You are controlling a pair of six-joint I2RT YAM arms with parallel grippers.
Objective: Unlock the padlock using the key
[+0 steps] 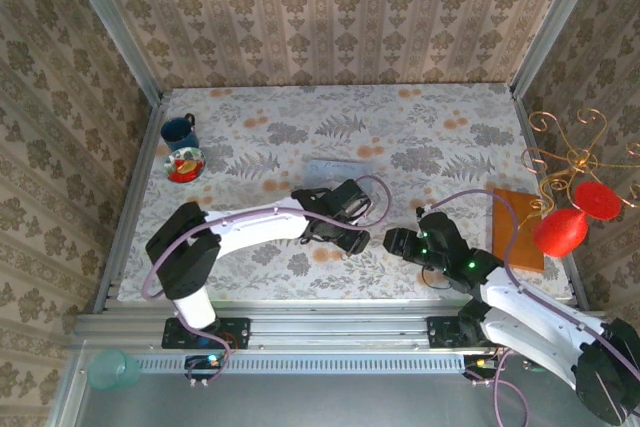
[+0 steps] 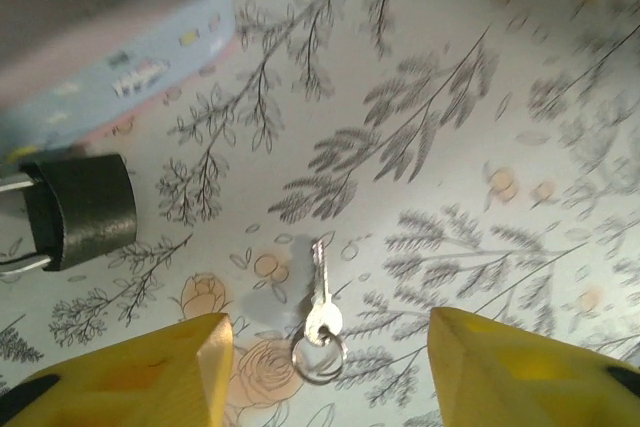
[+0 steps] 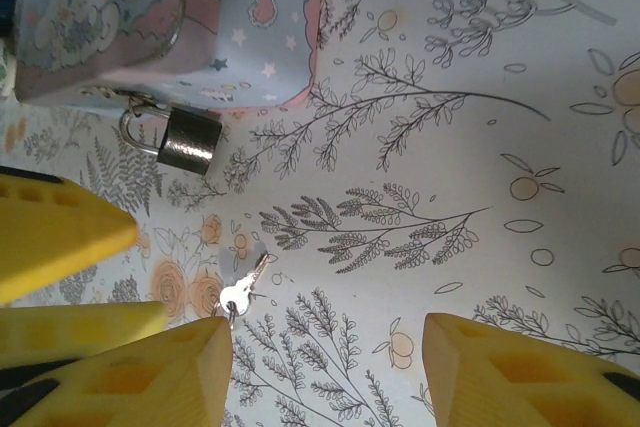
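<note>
Left fingers (image 2: 140, 372) spread, holding nothing; small silver key on a ring (image 2: 320, 315) lies on floral tabletop (image 2: 480, 127) between their tips. Dark blocky padlock (image 2: 82, 209) sits up-left of them, by pale blue tin (image 2: 120, 77). Right fingers (image 3: 520, 372) spread too, empty; right wrist view adds padlock's whole shackle (image 3: 135, 129) and tin's cartoon lid (image 3: 90, 7).

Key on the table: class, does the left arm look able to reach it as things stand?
Probably yes: the key lies flat and uncovered between the left gripper's open fingers, with the padlock off to one side.
</note>
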